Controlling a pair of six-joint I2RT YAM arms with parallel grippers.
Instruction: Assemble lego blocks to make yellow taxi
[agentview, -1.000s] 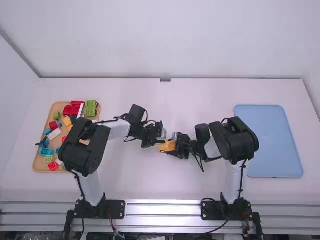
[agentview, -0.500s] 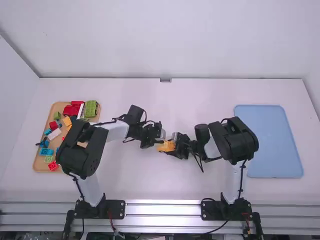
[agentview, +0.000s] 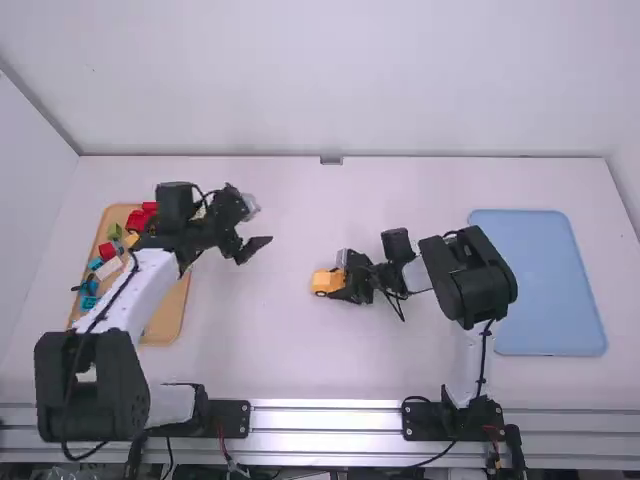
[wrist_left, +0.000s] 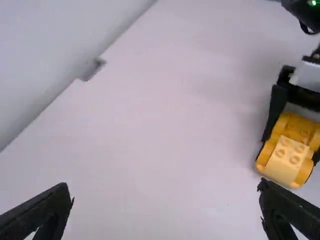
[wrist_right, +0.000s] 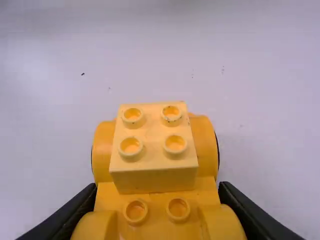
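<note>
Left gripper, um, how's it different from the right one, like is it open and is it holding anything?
The left gripper is wide open, while the right gripper is shut on the yellow car. The left one has nothing between its fingers and is nearer the brown tray; the right one has a finger on each side of the car. Both are black with two fingers.

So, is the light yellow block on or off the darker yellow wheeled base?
On: the light yellow block sits on the base, between its rounded fenders, studs up. The right gripper holds the base.
</note>
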